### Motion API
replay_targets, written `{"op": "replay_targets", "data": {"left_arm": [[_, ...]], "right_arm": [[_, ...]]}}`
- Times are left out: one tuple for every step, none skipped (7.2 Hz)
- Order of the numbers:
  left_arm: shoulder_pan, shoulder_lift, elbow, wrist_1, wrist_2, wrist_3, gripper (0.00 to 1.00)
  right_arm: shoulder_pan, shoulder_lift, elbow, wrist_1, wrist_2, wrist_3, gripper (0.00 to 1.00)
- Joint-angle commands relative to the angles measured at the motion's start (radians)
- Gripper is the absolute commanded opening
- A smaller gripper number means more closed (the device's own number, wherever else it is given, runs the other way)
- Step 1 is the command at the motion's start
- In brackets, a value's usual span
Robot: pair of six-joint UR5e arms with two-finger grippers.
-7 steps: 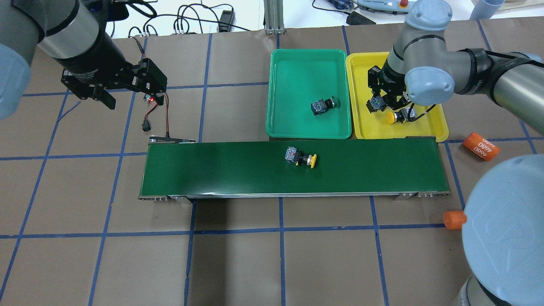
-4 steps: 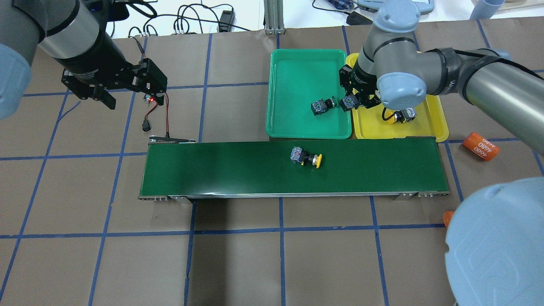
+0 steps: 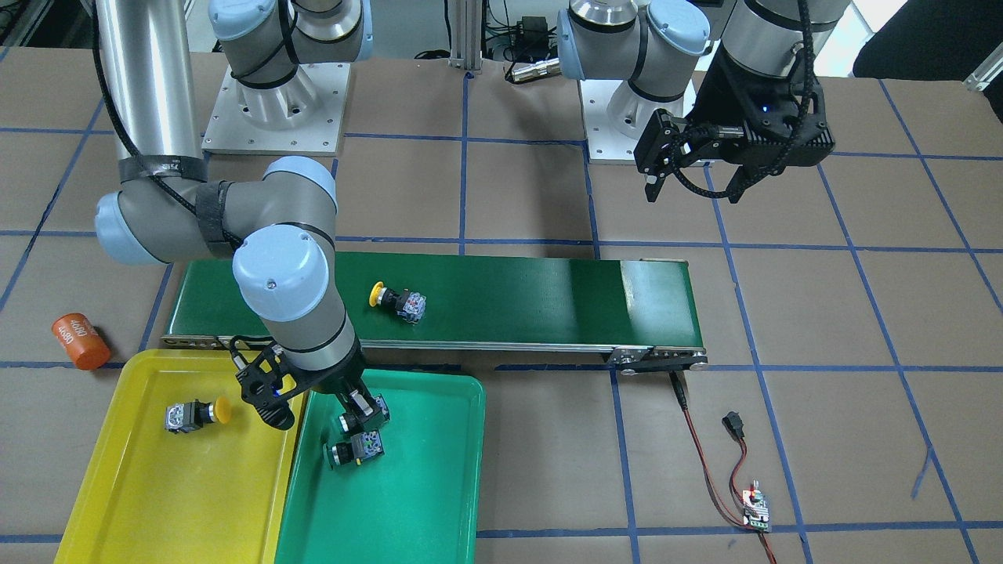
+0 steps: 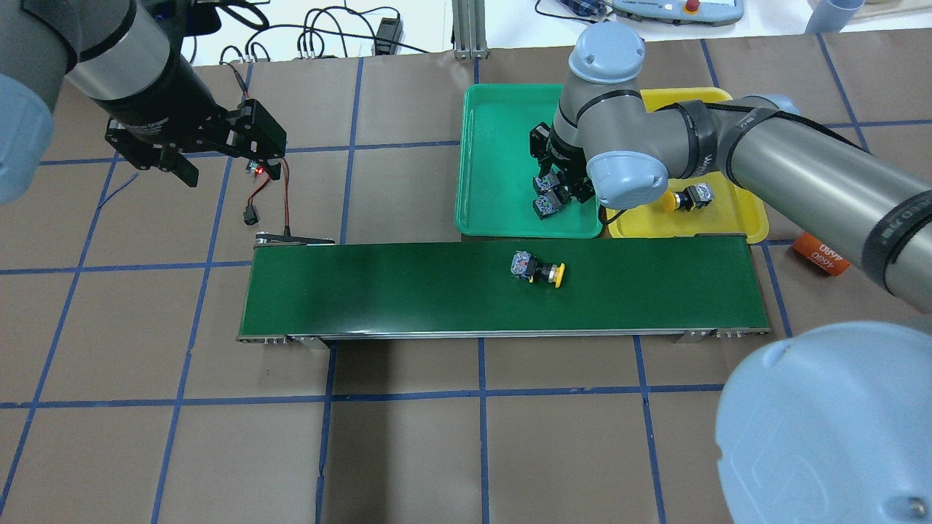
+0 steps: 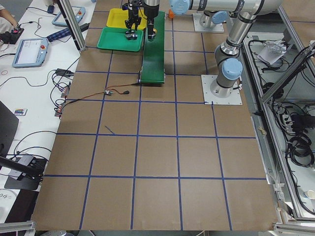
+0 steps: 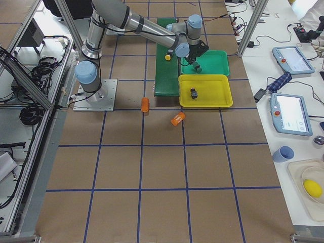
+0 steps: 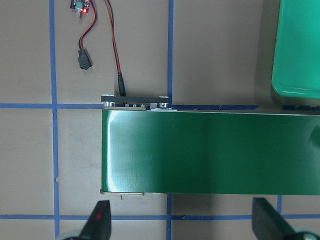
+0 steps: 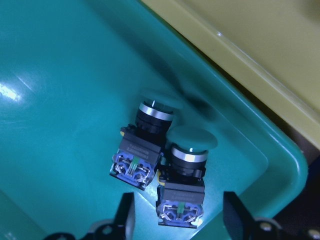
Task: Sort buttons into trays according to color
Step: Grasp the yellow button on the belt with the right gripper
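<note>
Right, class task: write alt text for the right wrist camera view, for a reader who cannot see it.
A green-capped button lies against a second green button in a corner of the green tray, beside the yellow tray. The fingers of the right gripper stand open either side of the first, not touching it.

Silver-grey tubular arms (image 4: 801, 164), pale blue joint caps (image 3: 270, 270), black left tool (image 3: 693, 192), black strap (image 3: 211, 215)

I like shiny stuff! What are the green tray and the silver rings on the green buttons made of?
The green tray looks like glossy moulded plastic: even colour, rounded rim, soft glare patches. The ring on a green button looks like polished metal, silvery with a bright glint, though it could be chrome-coated plastic.
</note>
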Motion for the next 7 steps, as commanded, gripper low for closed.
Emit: {"op": "replay_targets", "data": {"left_arm": [[0.0, 0.001, -0.001, -0.001, 0.0, 0.0, 1.0], [0.0, 0.001, -0.002, 0.0, 0.0, 0.0, 1.0], [0.0, 0.001, -0.004, -0.001, 0.0, 0.0, 1.0], [0.0, 0.001, -0.002, 0.0, 0.0, -0.002, 1.0], [0.0, 0.001, -0.001, 0.0, 0.0, 0.0, 1.0], [0.0, 0.001, -0.001, 0.0, 0.0, 0.0, 1.0], [0.0, 0.001, -0.001, 0.0, 0.0, 0.0, 1.0]], "right_arm": [[0.004, -0.036, 0.0, 0.001, 0.002, 0.03, 1.0], [0.003, -0.097, 0.021, 0.042, -0.013, 0.062, 1.0], [-0.003, -0.168, 0.027, 0.202, -0.013, 0.181, 1.0], [-0.003, -0.21, 0.028, 0.285, -0.013, 0.296, 1.0], [-0.003, -0.222, 0.029, 0.339, -0.007, 0.478, 1.0], [-0.002, -0.224, 0.047, 0.388, 0.003, 0.542, 1.0], [-0.002, -0.233, 0.085, 0.389, 0.002, 0.578, 1.0]]}}
